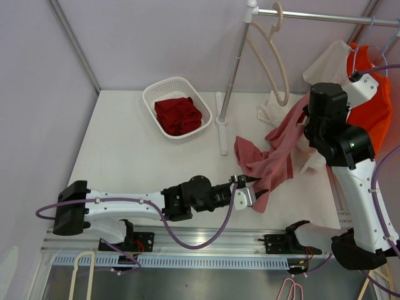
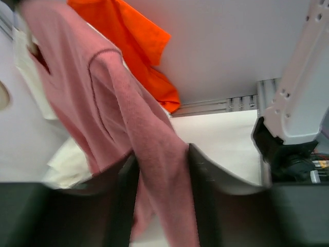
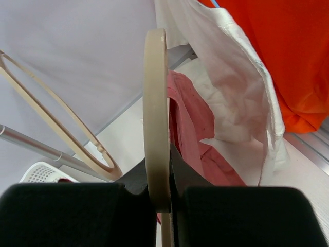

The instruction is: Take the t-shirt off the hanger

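Top external view: the pink t-shirt (image 1: 275, 156) runs as a loose band from the right arm's wrist, at the right of the table (image 1: 137, 162), down and leftward to the left gripper (image 1: 253, 192) near the front edge. A bunched part of it rests on the tabletop between them.

From the left wrist, the shirt (image 2: 128, 118) hangs down into the left gripper (image 2: 162, 159). One finger (image 2: 126, 195) stands on each side of a gathered fold and is closing around it, so this is not yet a pinch on the cloth.

From the right wrist, the right gripper (image 3: 164, 175) is clamped on the cream hanger (image 3: 156, 113), whose arm stands upright between the fingers. The shirt (image 3: 187, 123) sits just behind that arm. Whether any of it is still looped over the hanger cannot be told.

As I judge it, the task is about midway. The hanger is in hand and off the rail, and much of the shirt has slid down toward the table, but the upper end stays close against the hanger. What is left is to draw the two apart until the cloth comes free.

Further out, a white garment (image 1: 328, 62) and an orange shirt (image 1: 372, 112) hang at the far right. An empty hanger (image 1: 270, 53) hangs on the rail. A white basket (image 1: 153, 94) with red cloth (image 1: 179, 115) sits at the back of the table, left of centre.
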### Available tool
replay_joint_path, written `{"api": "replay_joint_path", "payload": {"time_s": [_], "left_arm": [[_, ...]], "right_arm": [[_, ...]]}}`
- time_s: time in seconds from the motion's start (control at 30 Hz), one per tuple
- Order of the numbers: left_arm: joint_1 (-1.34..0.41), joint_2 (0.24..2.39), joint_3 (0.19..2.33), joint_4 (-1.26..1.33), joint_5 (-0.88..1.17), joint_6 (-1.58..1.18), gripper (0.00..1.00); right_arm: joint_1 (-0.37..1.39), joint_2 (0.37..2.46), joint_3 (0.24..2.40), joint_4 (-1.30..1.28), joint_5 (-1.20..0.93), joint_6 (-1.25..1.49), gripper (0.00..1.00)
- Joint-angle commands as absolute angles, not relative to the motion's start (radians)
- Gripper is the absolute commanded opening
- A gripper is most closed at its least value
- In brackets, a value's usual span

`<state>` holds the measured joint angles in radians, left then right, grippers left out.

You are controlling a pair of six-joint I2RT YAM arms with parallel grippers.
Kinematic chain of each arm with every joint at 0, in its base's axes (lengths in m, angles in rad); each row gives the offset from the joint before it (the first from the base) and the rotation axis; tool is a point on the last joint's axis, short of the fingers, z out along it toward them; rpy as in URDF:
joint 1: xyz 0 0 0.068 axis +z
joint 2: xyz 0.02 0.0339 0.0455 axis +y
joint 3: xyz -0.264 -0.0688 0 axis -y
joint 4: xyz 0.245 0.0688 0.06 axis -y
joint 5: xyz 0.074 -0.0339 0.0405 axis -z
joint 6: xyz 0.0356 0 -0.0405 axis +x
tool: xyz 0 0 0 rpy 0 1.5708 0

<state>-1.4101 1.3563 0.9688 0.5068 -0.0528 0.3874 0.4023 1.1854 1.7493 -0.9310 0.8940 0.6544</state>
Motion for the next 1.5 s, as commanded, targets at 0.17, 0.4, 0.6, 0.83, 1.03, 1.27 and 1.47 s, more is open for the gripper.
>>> {"api": "replay_joint_path", "payload": {"time_s": [0.17, 0.4, 0.6, 0.83, 1.03, 1.27, 1.47], "left_arm": [[-1.396, 1.37, 0.989, 0.541, -0.061, 0.33, 0.01], [-1.416, 1.211, 1.017, 0.375, -0.098, 0.279, 0.01], [-1.48, 1.002, 0.879, 0.308, -0.158, 0.253, 0.01], [-1.503, 0.831, 0.727, 0.2, -0.156, 0.144, 0.01], [-1.511, 0.793, 0.626, 0.189, 0.03, 0.023, 0.01], [-1.531, 0.709, 0.574, 0.18, 0.022, -0.04, 0.01], [-1.546, 0.724, 0.581, 0.158, -0.119, -0.017, 0.01]], "right_arm": [[0.428, 1.169, 1.755, -0.822, 0.933, 0.661, 0.0], [0.419, 1.175, 1.733, -0.801, 0.98, 0.604, 0.0], [0.371, 1.17, 1.709, -0.741, 0.923, 0.512, 0.0], [0.325, 1.175, 1.69, -0.73, 0.885, 0.508, 0.0], [0.288, 1.186, 1.671, -0.721, 0.833, 0.517, 0.0], [0.272, 1.189, 1.661, -0.71, 0.824, 0.511, 0.0], [0.252, 1.201, 1.67, -0.719, 0.752, 0.529, 0.0]]}}
